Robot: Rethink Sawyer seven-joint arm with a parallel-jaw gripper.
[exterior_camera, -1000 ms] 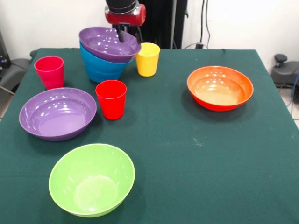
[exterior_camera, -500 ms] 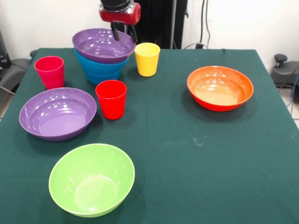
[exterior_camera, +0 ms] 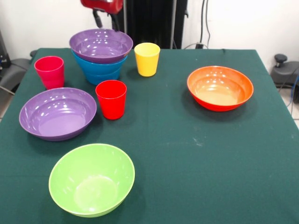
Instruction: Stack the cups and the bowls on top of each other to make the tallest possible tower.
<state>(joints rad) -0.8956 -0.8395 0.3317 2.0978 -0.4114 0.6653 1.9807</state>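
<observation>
The tower is a wide purple bowl [exterior_camera: 101, 45] nested level in a deep blue bowl [exterior_camera: 100, 70] at the far left of the table. My gripper [exterior_camera: 106, 21] hangs just above the purple bowl's far rim, open and empty, apart from the bowl. The yellow cup [exterior_camera: 147, 59] stands right of the tower. The pink-magenta cup [exterior_camera: 49, 72] stands to its left. The red cup [exterior_camera: 111, 99] stands in front of it. A second purple bowl [exterior_camera: 57, 113], the lime green bowl [exterior_camera: 91, 179] and the orange bowl [exterior_camera: 220, 87] sit apart on the cloth. A smaller blue bowl is not visible.
The table is covered with a dark green cloth [exterior_camera: 187, 158]. Cables and black equipment [exterior_camera: 280, 65] stand past the far and right edges.
My gripper let go of the purple bowl's rim, then rose and moved left. The purple bowl went from tilted to level on the blue bowl.
</observation>
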